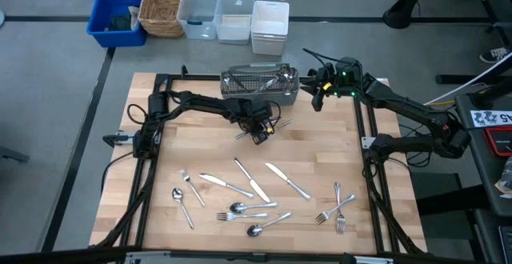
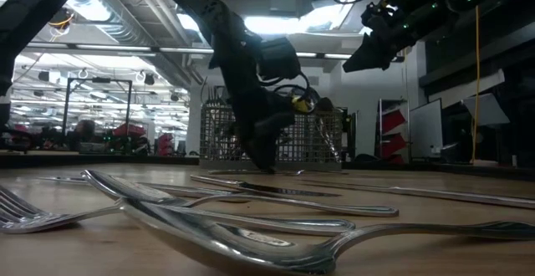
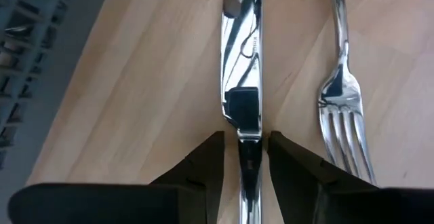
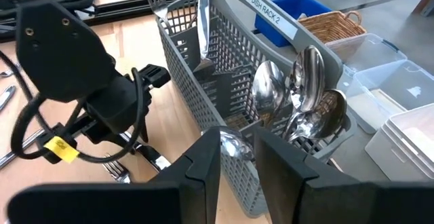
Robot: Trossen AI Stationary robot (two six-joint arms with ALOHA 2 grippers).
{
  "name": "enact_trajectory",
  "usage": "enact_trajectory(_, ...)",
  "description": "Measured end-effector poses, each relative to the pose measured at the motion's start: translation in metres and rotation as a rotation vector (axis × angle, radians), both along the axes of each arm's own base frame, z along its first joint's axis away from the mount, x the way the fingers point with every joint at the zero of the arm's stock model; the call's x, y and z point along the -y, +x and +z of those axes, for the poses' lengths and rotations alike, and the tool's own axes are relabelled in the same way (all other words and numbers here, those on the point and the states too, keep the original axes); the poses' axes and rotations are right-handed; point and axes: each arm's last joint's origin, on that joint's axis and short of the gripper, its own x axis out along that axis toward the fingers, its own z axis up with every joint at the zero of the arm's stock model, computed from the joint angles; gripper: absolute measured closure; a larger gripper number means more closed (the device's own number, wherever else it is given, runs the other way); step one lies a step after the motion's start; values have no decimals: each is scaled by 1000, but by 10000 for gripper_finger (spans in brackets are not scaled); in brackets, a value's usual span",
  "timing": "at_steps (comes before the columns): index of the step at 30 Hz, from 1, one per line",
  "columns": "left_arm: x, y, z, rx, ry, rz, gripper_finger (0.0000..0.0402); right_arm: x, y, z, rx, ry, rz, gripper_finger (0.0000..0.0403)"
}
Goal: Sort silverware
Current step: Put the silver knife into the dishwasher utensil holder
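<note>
The table (image 1: pixel 160 216) is light wood with a smooth, faintly satin butcher-block surface; the knife (image 3: pixel 243 61) and fork (image 3: pixel 342 108) lying on it are polished metal with a mirror-glossy finish that reflects its surroundings. The dish rack (image 4: pixel 224 95) is grey moulded plastic lattice, matt in finish, and holds glossy metal spoons (image 4: pixel 308 81). The left gripper (image 3: pixel 244 163) and right gripper (image 4: pixel 236 157) have matt black fingers, apparently plastic, and one bin beyond the table is woven wicker (image 1: pixel 161 10).

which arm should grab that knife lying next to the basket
Left. The left gripper is down at the table with its jaws either side of the knife. The right gripper hangs raised by the basket.
</note>
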Motion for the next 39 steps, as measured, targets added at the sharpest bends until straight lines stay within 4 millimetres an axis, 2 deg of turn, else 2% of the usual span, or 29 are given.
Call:
enact_trajectory(7, 1, -1, -9, -51, -5, -8, 310, 0, 0, -1, -11, 5, -8, 311)
enact_trajectory(16, 2, -5, -10, -78, -49, -10, 387, 0, -1, -1, -12, 7, -8, 311)
enact_trajectory(22, 2, -2, -5, -78, -57, -4, 381, 0, -1, -1, -12, 7, -9, 311)
enact_trajectory(39, -1, 19, 26, 18, -102, 4, 373, 0, -1, -1, -11, 7, -9, 311)
